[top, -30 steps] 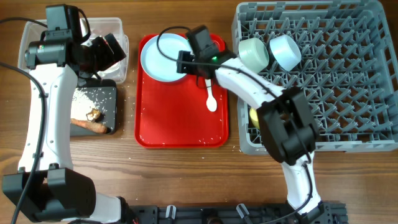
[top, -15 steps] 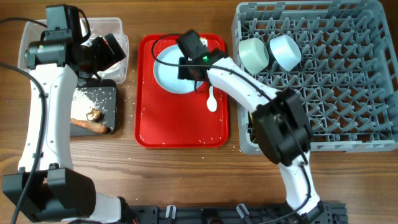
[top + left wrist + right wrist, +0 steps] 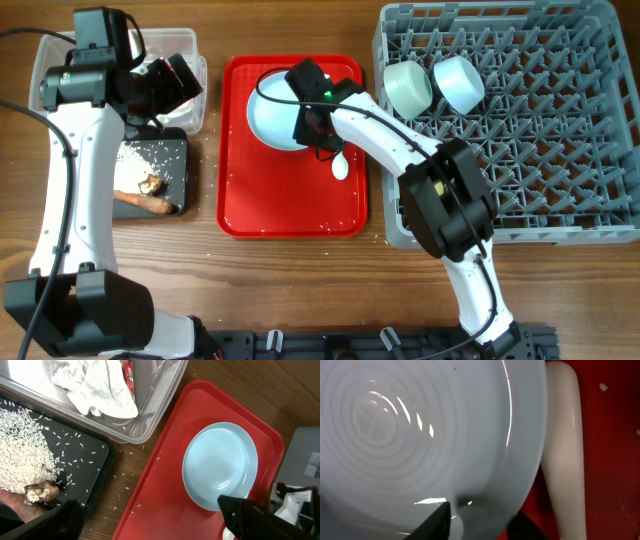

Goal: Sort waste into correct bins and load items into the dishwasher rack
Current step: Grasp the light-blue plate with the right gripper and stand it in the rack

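Note:
The round pale-blue plate point(image 3: 272, 115) is on the flat red tray point(image 3: 290, 205). My right gripper point(image 3: 312, 122) is closing on the plate's right rim, one finger above and one below point(image 3: 482, 510). The white spoon point(image 3: 340, 165) lies just right of the plate point(image 3: 420, 435), also in the right wrist view point(image 3: 562, 450). My left gripper point(image 3: 172, 82) is open and empty above the clear tub point(image 3: 55, 55), which holds the crumpled paper point(image 3: 95, 385). The black tray point(image 3: 175, 150) holds rice point(image 3: 25, 435), the brown scrap point(image 3: 150, 184) and the sausage piece point(image 3: 145, 204). The rack point(image 3: 560, 150) holds the green bowl point(image 3: 408, 87), the blue bowl point(image 3: 458, 82) and the yellow cup point(image 3: 408, 187).
Loose rice grains lie on the wood between the black tray and the red tray point(image 3: 120, 477). The rack stands right against the red tray's right side. Cables run along the table's left edge point(image 3: 30, 110).
My right gripper has moved toward me and down onto the plate's right rim. The plate has shifted right and toward the tray's middle with it. The left arm has not moved.

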Robot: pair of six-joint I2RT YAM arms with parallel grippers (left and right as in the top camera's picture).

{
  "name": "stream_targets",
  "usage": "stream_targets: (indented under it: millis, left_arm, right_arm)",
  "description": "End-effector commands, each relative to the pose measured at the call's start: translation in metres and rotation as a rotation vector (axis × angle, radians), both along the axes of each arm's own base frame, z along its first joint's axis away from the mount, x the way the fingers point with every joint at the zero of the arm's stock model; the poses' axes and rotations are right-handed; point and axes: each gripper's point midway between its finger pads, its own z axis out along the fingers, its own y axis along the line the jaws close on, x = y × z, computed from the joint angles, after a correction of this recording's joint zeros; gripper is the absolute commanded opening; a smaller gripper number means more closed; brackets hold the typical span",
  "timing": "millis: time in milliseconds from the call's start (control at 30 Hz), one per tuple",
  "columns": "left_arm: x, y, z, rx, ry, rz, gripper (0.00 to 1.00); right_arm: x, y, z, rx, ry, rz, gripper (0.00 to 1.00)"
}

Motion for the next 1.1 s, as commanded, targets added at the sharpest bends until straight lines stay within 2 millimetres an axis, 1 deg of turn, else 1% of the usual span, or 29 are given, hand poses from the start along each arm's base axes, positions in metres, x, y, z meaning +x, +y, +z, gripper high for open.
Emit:
stream_targets:
  millis: [0, 33, 67, 133, 167, 200, 233, 267, 300, 333, 400, 433, 467, 500, 533, 567, 600, 633, 667, 700, 767, 867, 900, 933, 967, 1033, 1067]
  left_arm:
    - [0.002, 0.003, 0.003, 0.008, -0.011, 0.005, 1.0]
    - [0.002, 0.003, 0.003, 0.008, -0.011, 0.005, 1.0]
    - [0.002, 0.003, 0.003, 0.008, -0.011, 0.005, 1.0]
    - [0.002, 0.003, 0.003, 0.008, -0.011, 0.005, 1.0]
    - [0.002, 0.003, 0.003, 0.008, -0.011, 0.005, 1.0]
    - [0.002, 0.003, 0.003, 0.008, -0.011, 0.005, 1.0]
    - [0.002, 0.003, 0.003, 0.008, -0.011, 0.005, 1.0]
    - [0.002, 0.003, 0.003, 0.008, -0.011, 0.005, 1.0]
    - [0.002, 0.003, 0.003, 0.008, -0.011, 0.005, 1.0]
    - [0.002, 0.003, 0.003, 0.008, -0.011, 0.005, 1.0]
    - [0.002, 0.003, 0.003, 0.008, -0.011, 0.005, 1.0]
    - [0.002, 0.003, 0.003, 0.008, -0.011, 0.005, 1.0]
    - [0.002, 0.003, 0.003, 0.008, -0.011, 0.005, 1.0]
    - [0.002, 0.003, 0.003, 0.008, -0.011, 0.005, 1.0]
    - [0.002, 0.003, 0.003, 0.008, -0.011, 0.005, 1.0]
    - [0.002, 0.003, 0.003, 0.008, -0.011, 0.005, 1.0]
    - [0.002, 0.003, 0.003, 0.008, -0.011, 0.005, 1.0]
    - [0.002, 0.003, 0.003, 0.008, -0.011, 0.005, 1.0]
    - [0.002, 0.003, 0.003, 0.008, -0.011, 0.005, 1.0]
    - [0.002, 0.003, 0.003, 0.008, -0.011, 0.005, 1.0]
    - [0.002, 0.003, 0.003, 0.008, -0.011, 0.005, 1.0]
    - [0.002, 0.003, 0.003, 0.008, -0.011, 0.005, 1.0]
    - [0.002, 0.003, 0.003, 0.008, -0.011, 0.005, 1.0]
    - [0.002, 0.003, 0.003, 0.008, -0.011, 0.005, 1.0]
    - [0.002, 0.003, 0.003, 0.008, -0.011, 0.005, 1.0]
    - [0.002, 0.003, 0.003, 0.008, -0.011, 0.005, 1.0]
    - [0.002, 0.003, 0.003, 0.008, -0.011, 0.005, 1.0]
  right_arm:
    - [-0.005, 0.001, -0.012, 0.012, 0.039, -0.011, 0.16]
    - [-0.004, 0.001, -0.012, 0.013, 0.037, -0.009, 0.08]
    - [-0.004, 0.001, -0.012, 0.013, 0.037, -0.008, 0.04]
    - [-0.001, 0.003, -0.009, 0.016, 0.018, 0.028, 0.04]
    - [0.004, 0.005, -0.004, 0.017, -0.002, 0.062, 0.04]
    - [0.013, 0.005, 0.004, 0.016, -0.035, 0.121, 0.04]
    - [0.024, 0.004, 0.02, 0.017, -0.086, 0.187, 0.04]
    - [0.035, -0.001, 0.044, 0.02, -0.139, 0.242, 0.04]
    - [0.049, -0.008, 0.09, 0.025, -0.234, 0.311, 0.04]
    - [0.058, -0.017, 0.133, 0.024, -0.32, 0.358, 0.04]
    - [0.062, -0.043, 0.22, 0.03, -0.495, 0.37, 0.04]
    - [0.061, -0.067, 0.263, 0.006, -0.585, 0.328, 0.04]
    - [0.058, -0.092, 0.294, -0.037, -0.652, 0.284, 0.04]
    - [0.054, -0.117, 0.32, -0.096, -0.711, 0.265, 0.04]
    - [0.043, -0.163, 0.354, -0.227, -0.774, 0.209, 0.04]
    - [0.031, -0.21, 0.375, -0.373, -0.789, 0.116, 0.04]
    - [0.014, -0.26, 0.39, -0.553, -0.768, 0.001, 0.04]
    - [0.002, -0.293, 0.396, -0.675, -0.728, -0.057, 0.04]
    - [-0.007, -0.321, 0.397, -0.79, -0.669, -0.08, 0.04]
    - [-0.011, -0.34, 0.391, -0.883, -0.595, -0.048, 0.04]
    - [-0.008, -0.363, 0.378, -0.994, -0.49, 0.035, 0.04]
    - [0.021, -0.401, 0.338, -1.14, -0.313, 0.2, 0.04]
    - [0.029, -0.415, 0.322, -1.17, -0.252, 0.224, 0.04]
    - [0.036, -0.424, 0.312, -1.184, -0.22, 0.231, 0.04]
    - [0.05, -0.437, 0.294, -1.208, -0.163, 0.294, 0.04]
    - [0.069, -0.45, 0.28, -1.248, -0.128, 0.363, 0.04]
    - [0.075, -0.452, 0.275, -1.252, -0.13, 0.372, 0.04]
